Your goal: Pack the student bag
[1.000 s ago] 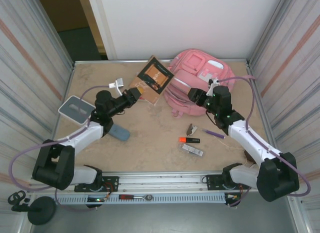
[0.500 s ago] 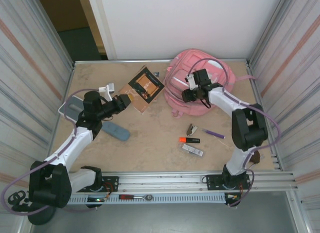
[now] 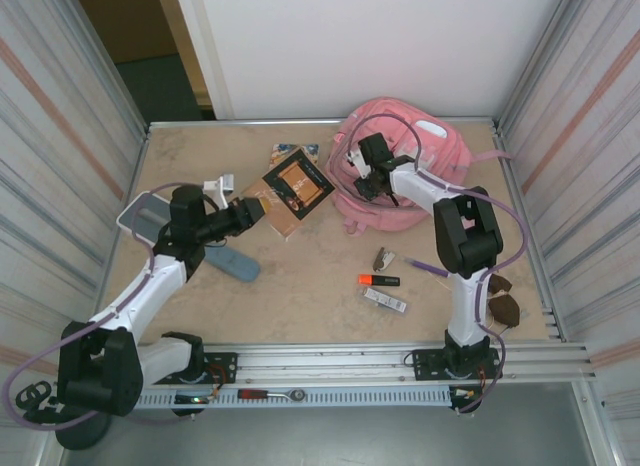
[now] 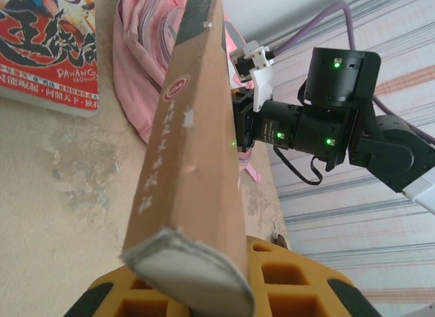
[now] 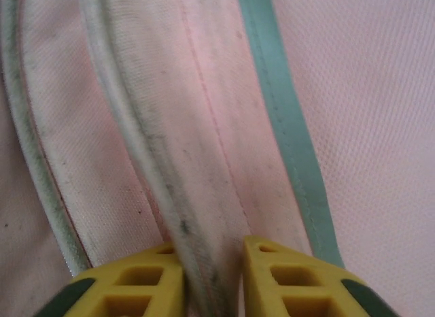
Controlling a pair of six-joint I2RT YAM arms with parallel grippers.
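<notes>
- The soft pink fabric backpack lies on the beige bench, in the upper right of the top view.
- The right end effector is closed tight, pinching a piped seam of the backpack.
- The left end effector is clamped on a flat brown cardboard-covered book, just left of the backpack.

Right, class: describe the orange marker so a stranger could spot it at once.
Find the big pink backpack at the back right. Below it in the overhead view lie a few small items, the marker among them. It alone is bright orange with a black end.
</notes>
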